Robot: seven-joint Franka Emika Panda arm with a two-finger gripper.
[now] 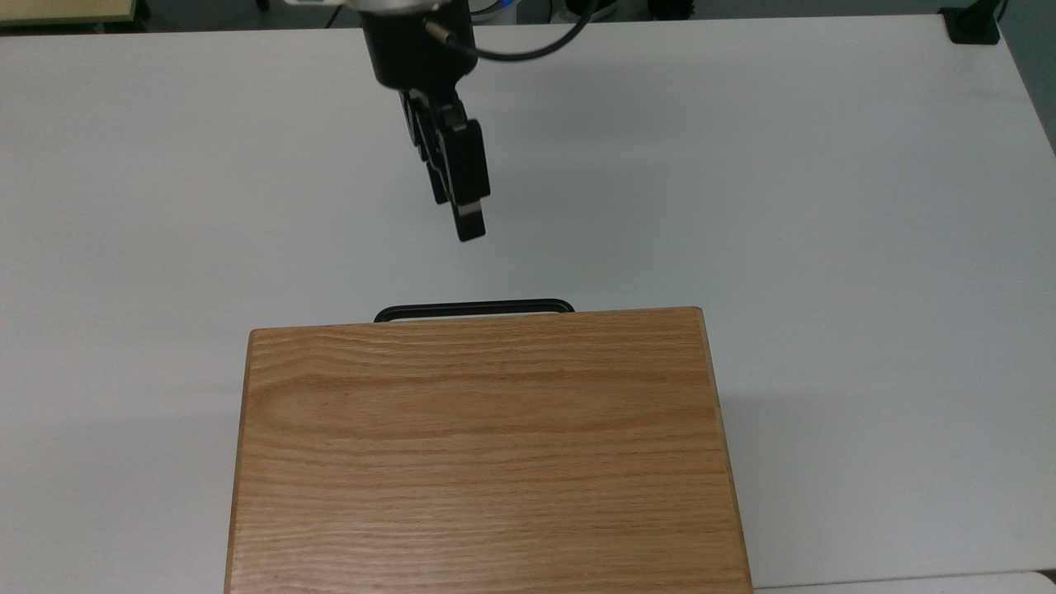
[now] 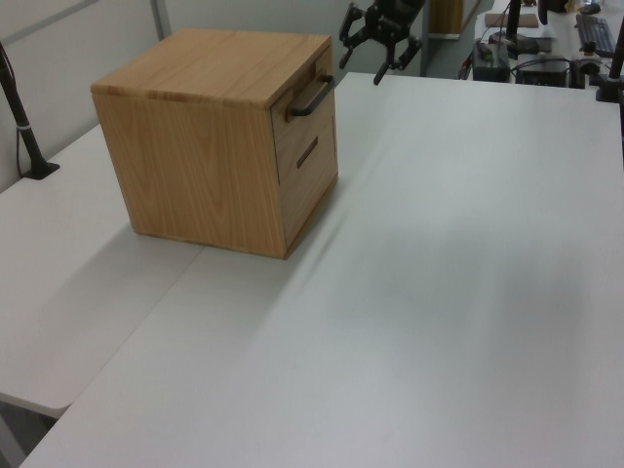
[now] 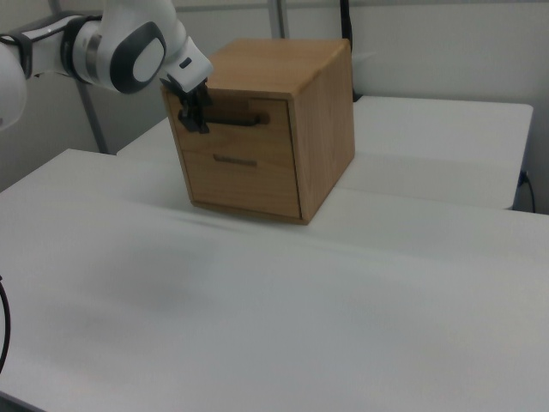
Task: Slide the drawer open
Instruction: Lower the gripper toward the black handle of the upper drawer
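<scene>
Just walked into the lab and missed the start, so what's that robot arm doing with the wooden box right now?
The gripper hangs open above the white table, facing the front of the wooden cabinet. It points toward the black bar handle of the drawer but is apart from it, with bare table showing between them in the top view. The drawer sits fully shut, so the opening has not begun.

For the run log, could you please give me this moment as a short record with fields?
drawer: shut, front flush with the cabinet
handle: black bar across the drawer front, untouched
pincer: open, in the air in front of the handle, holding nothing
cabinet: oak box standing on the white table
task state: drawer not yet pulled
</scene>
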